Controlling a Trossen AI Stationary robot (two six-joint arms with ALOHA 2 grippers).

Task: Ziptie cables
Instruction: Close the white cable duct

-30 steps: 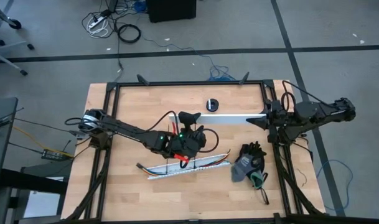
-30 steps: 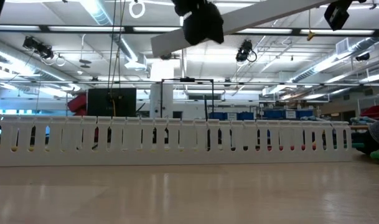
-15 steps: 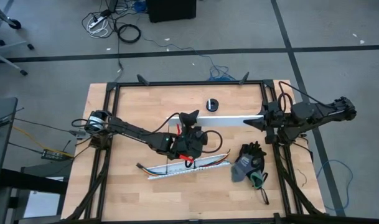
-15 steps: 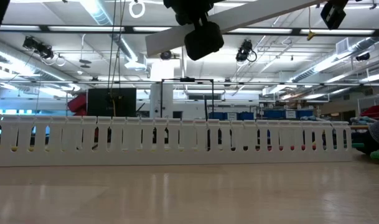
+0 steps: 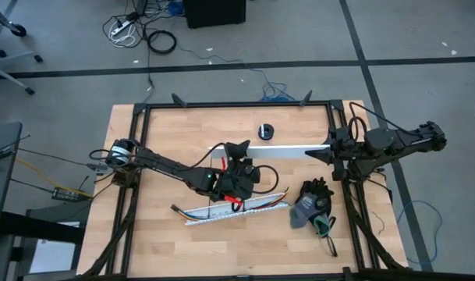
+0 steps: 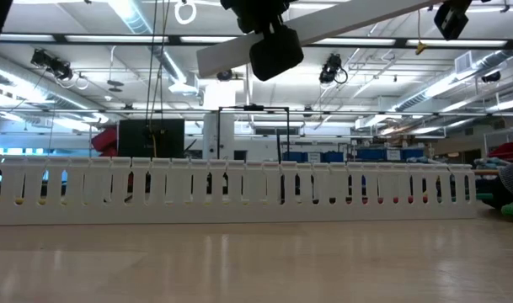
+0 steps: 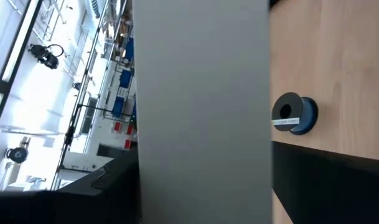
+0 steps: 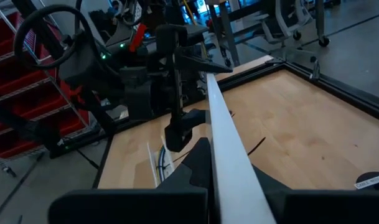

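Both grippers on the white strip above the table.
Left gripper (image 5: 235, 148) jaws parted around the strip (image 5: 288, 152); right gripper (image 5: 327, 152) clamped on its other end. Cables (image 5: 245, 204) below left gripper, in the channel (image 5: 221, 215).

Two dark, near-black jointed arms on black tube frames at the worktop (image 5: 143, 234) sides. Left arm (image 5: 167, 165): slim black links, silver round joint at the base, small green light and red accents near the wrist, black cable loop beside the left hand (image 5: 235, 150). Right arm (image 5: 401, 140): chunky black housings, looped black cord at its base. Right hand (image 8: 201, 177): matte black angular fingers.
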